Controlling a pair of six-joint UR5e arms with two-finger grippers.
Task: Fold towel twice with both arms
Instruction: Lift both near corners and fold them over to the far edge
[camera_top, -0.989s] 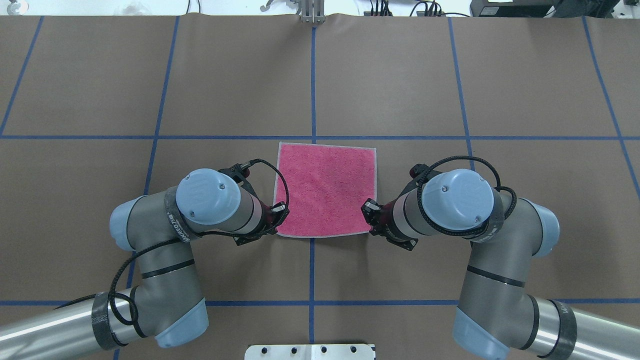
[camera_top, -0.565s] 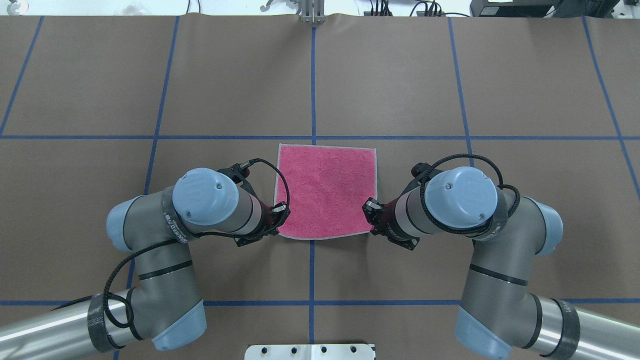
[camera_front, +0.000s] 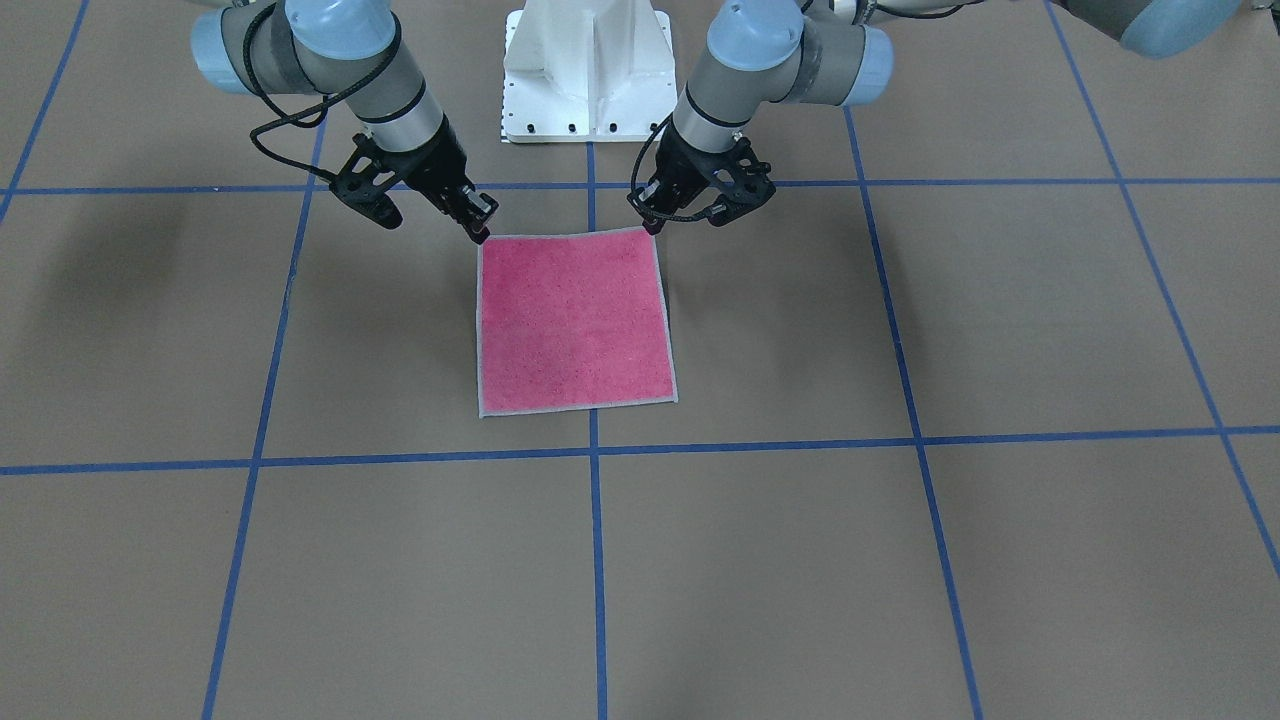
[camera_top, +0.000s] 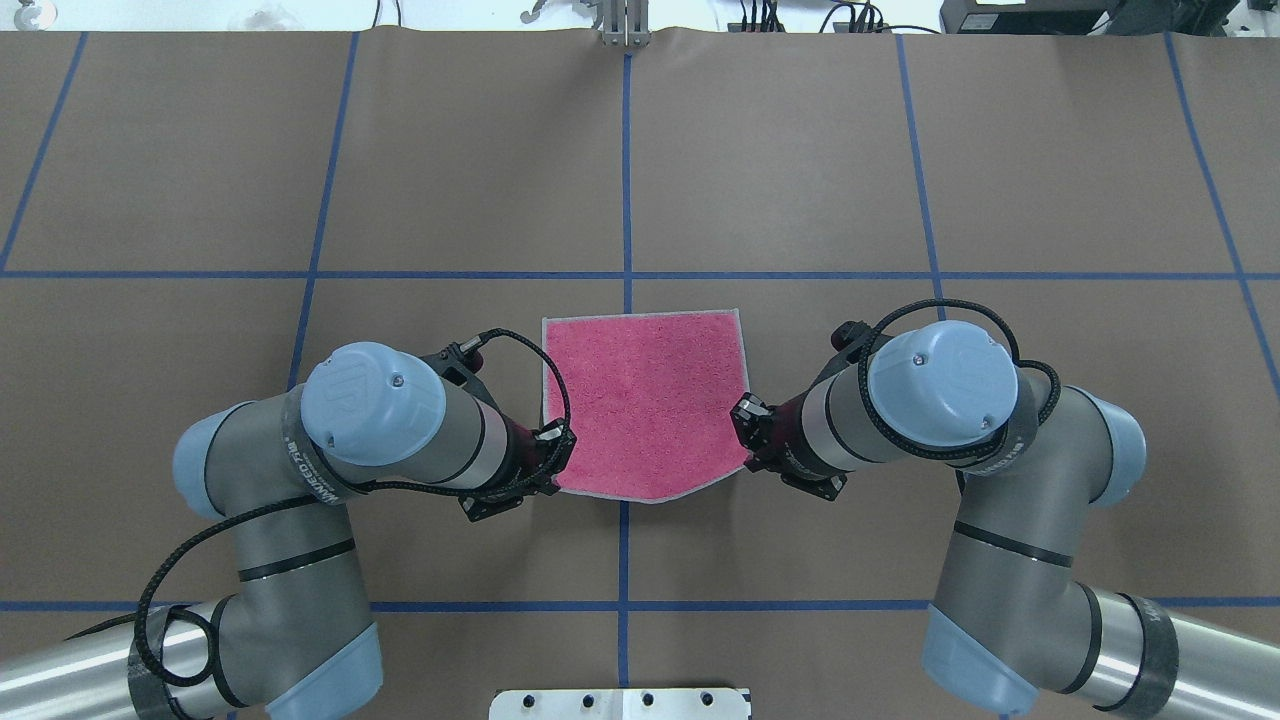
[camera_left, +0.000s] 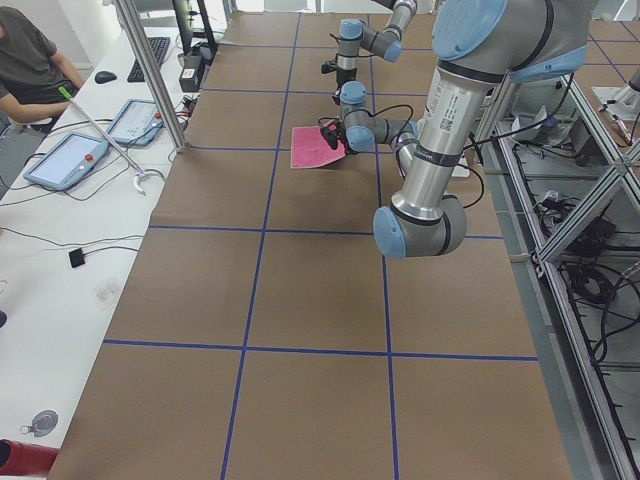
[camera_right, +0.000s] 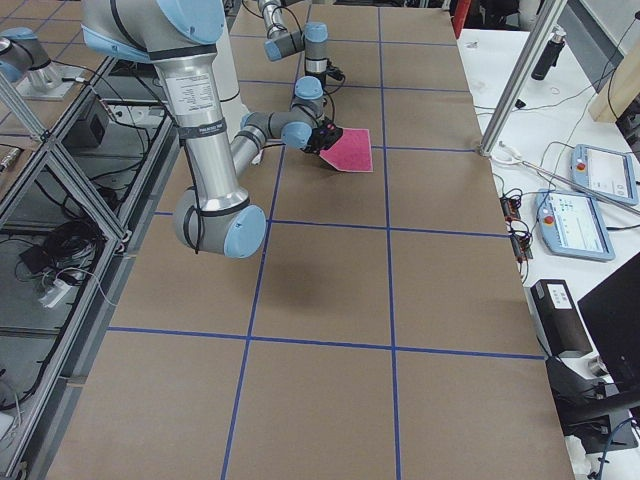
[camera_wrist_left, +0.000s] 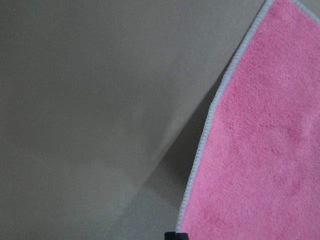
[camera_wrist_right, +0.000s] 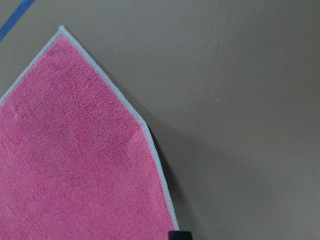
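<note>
Two claws: left claw and right claw, each pinched shut on one near corner of the towel.
Towel place: pink face up on the brown counter, near corners raised off it, far edge lying flat.
Direction: free far edge lies straight ahead of both claws, away from the robot.
Fold line: likely left to right, midway across.
Nearer arm: neither; one corner each.

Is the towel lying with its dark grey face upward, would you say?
No, the towel shows only its pink face upward.
</note>
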